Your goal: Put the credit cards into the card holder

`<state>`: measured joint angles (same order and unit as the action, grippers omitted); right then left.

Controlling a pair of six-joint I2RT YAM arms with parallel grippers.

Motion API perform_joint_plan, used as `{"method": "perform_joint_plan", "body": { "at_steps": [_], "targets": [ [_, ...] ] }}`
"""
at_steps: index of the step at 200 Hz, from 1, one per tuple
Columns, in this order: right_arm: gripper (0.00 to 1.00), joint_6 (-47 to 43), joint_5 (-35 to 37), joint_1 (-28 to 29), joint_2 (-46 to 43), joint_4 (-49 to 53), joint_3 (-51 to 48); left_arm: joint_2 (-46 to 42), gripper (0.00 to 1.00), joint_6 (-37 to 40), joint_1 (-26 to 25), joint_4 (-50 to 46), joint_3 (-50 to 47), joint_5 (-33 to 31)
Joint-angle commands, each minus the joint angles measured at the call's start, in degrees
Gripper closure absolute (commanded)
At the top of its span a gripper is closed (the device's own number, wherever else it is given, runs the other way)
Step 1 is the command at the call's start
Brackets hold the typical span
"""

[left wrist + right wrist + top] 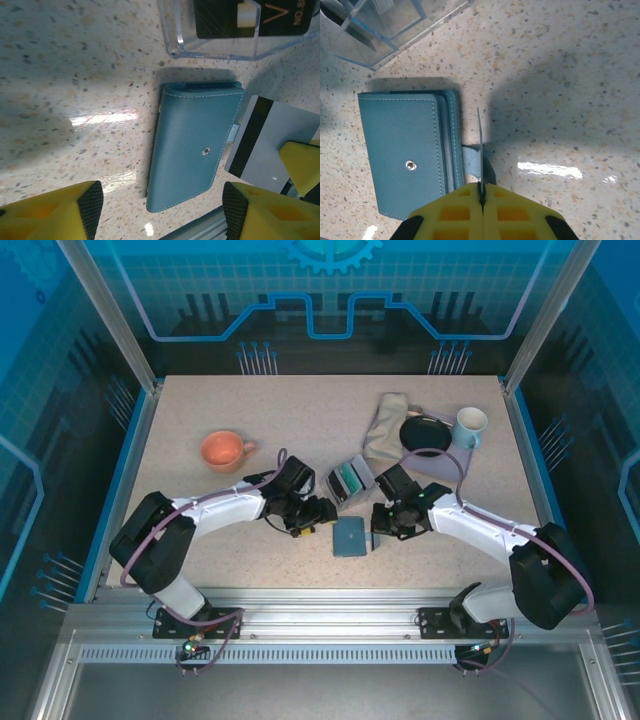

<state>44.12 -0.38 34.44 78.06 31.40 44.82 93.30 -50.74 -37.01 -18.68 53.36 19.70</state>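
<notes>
1 blue wallet closed, r claw clamped on 1 card beside it, l claw fingers apart, 1 clear tray nearby

The card holder is hemmed in on three sides. The left gripper sits just to its left with fingers spread wide, the right gripper sits just to its right pinching a credit card on edge, and the clear tray stands close behind it. From above and along the front strip of the table the way is bare. The orange mug stands alone at the back left. A cloth, black dish and white mug crowd the back right.
</notes>
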Motion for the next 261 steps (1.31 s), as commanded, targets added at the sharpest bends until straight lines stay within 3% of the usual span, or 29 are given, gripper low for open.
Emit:
{"method": "perform_joint_plan", "body": {
  "at_steps": [1, 55, 118, 162, 261],
  "targets": [
    [0.96, -0.4, -3.1, -0.5, -0.1, -3.0, -1.1, 2.5, 0.37, 1.4, -1.2, 0.8, 2.5, 2.2],
    [0.96, 0.1, -8.0, -1.9, 0.9, -7.1, -2.7, 6.6, 0.39, 1.8, -2.5, 0.9, 4.3, 1.9],
    [0.96, 0.1, -8.1, -2.6, 2.4, -7.9, -3.7, 10.8, 0.42, 1.8, -3.9, 1.9, 5.4, 2.7],
    [0.96, 0.8, -15.0, -3.5, 2.0, -13.1, -5.2, 11.7, 0.47, 1.9, -4.7, 2.4, 5.8, 2.8],
    [0.96, 2.2, -20.3, -5.4, -1.6, -14.8, -5.4, 9.5, 0.35, 2.2, -5.3, -0.7, 6.3, -0.8]
  ]
}}
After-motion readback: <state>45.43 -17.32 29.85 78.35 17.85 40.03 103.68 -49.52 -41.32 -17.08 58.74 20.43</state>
